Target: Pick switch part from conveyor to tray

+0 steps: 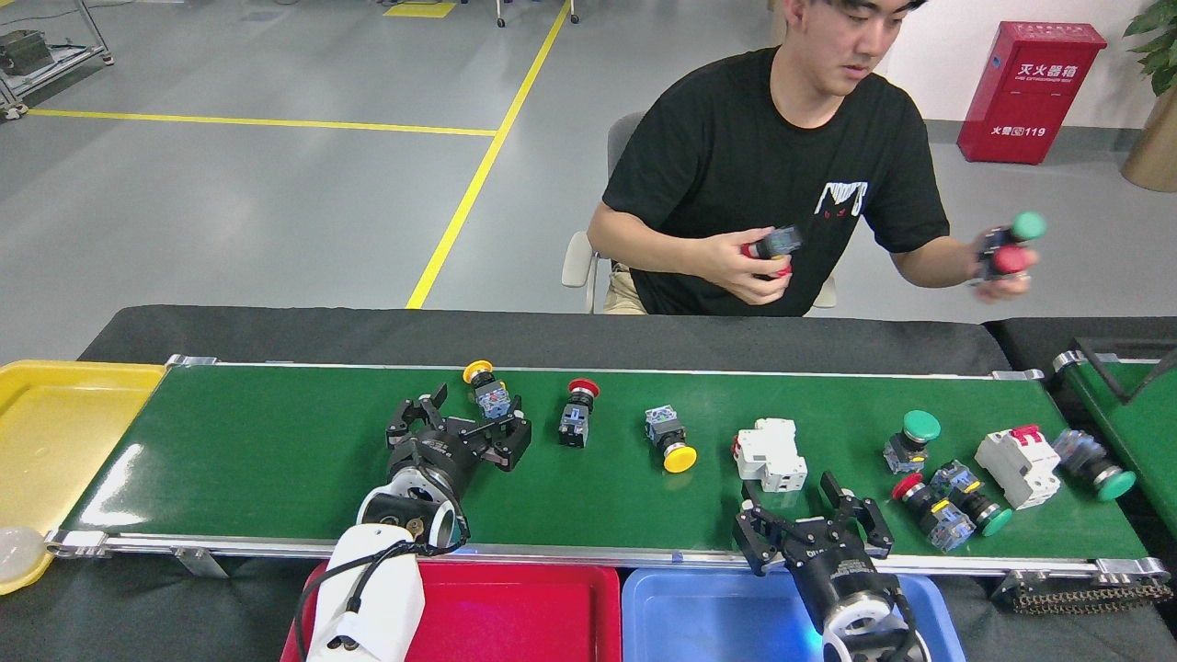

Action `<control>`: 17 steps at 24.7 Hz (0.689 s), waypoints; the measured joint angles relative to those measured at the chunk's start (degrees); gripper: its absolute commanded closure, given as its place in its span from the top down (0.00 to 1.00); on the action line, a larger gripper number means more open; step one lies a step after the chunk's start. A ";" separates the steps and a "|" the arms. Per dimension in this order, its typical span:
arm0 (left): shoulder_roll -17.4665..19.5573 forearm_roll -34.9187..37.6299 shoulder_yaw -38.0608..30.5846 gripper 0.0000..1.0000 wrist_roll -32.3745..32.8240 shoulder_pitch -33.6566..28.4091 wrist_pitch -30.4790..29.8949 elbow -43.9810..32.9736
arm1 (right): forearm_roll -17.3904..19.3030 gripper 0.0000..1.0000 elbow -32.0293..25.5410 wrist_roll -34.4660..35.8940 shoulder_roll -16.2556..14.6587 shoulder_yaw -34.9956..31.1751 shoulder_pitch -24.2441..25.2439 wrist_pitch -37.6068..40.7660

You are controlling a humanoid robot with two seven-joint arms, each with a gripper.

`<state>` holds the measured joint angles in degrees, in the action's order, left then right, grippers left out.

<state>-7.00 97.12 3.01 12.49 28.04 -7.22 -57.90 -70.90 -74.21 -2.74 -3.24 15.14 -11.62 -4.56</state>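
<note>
The left gripper (460, 414) was held open over the conveyor (276, 450), just beside a yellow-capped switch part (485, 391) near the far edge. The right gripper (809, 515) was spread open near the front edge, below a white breaker (771, 453).

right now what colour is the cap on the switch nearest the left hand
Yellow. The head view shows the switch just beyond the left hand.

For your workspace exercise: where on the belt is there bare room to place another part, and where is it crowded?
Free: the conveyor from the yellow tray to the left gripper. Crowded: the right end, around the green-capped button, breaker and paired switches.
</note>
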 measured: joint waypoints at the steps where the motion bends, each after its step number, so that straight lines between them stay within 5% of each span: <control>1: 0.00 -0.12 -0.04 1.00 -0.04 0.66 0.06 1.20 | -0.04 0.96 1.53 -0.05 0.65 0.02 -0.97 0.31; 2: 0.00 -0.16 -0.12 1.00 -0.06 1.27 0.14 2.07 | -0.12 0.84 3.00 -0.08 1.38 0.04 -1.86 0.56; 4: 0.00 -0.18 -0.27 1.00 -0.15 2.15 0.34 2.93 | -0.46 0.41 4.57 -0.14 2.01 0.50 -3.29 0.80; 6: 0.04 -0.19 -0.37 1.00 -0.23 2.61 0.53 3.45 | -1.13 0.14 4.79 -0.52 2.00 1.46 -3.73 1.68; 14: 1.53 -0.19 -0.53 0.97 -2.21 4.91 6.93 11.18 | -1.22 0.04 2.15 -1.06 1.90 1.93 -3.44 8.47; 17: 2.82 -0.22 -0.77 0.82 -2.42 4.96 9.27 11.42 | -0.01 0.05 -3.97 -0.81 0.03 1.82 -1.28 15.16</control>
<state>-4.18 96.90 2.24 10.06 33.00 2.04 -46.48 -70.92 -78.17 -3.54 -3.21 16.95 -12.90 10.60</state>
